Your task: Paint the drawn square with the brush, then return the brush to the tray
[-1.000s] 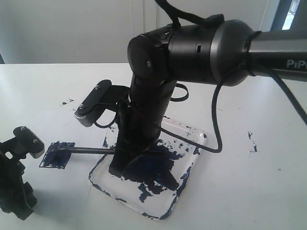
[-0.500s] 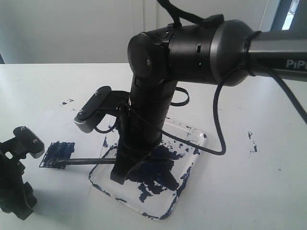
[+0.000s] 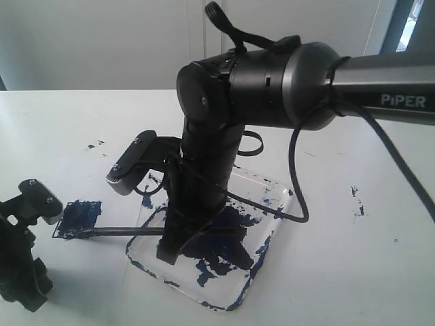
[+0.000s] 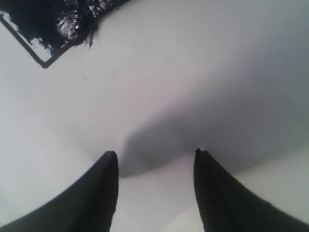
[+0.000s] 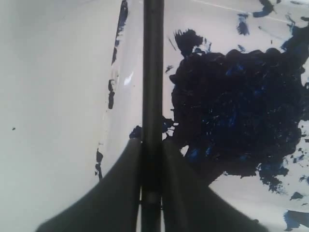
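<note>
Painting stroke at the lower edge of the drawn square (image 3: 77, 219), exterior view. The right pincer (image 3: 168, 250), reaching down from the large arm in the middle of the frame, is pressed together on the brush (image 3: 122, 231). The right wrist view confirms both fingers clamped on the black shaft (image 5: 153, 72). The shaft runs nearly level toward the left of the frame, its tip touching the square's lower edge. The square, at centre left, looks almost wholly filled with dark blue; in the left wrist view one outlined corner (image 4: 43, 29) shows a little white paper. The tray (image 3: 275, 227), smeared with a dark blue blotch, sits at lower centre, directly under the right pincer. The left pincer (image 4: 154, 154) is spread and holds nothing, hovering over bare tabletop (image 3: 353, 258) just beside the square.

Judged step: the last strokes of filling, with the return of the brush not yet begun. The next move likely calls for lifting the tip clear of the paper, drawing the brush back over the tray, lowering it, then spreading the fingers.
</note>
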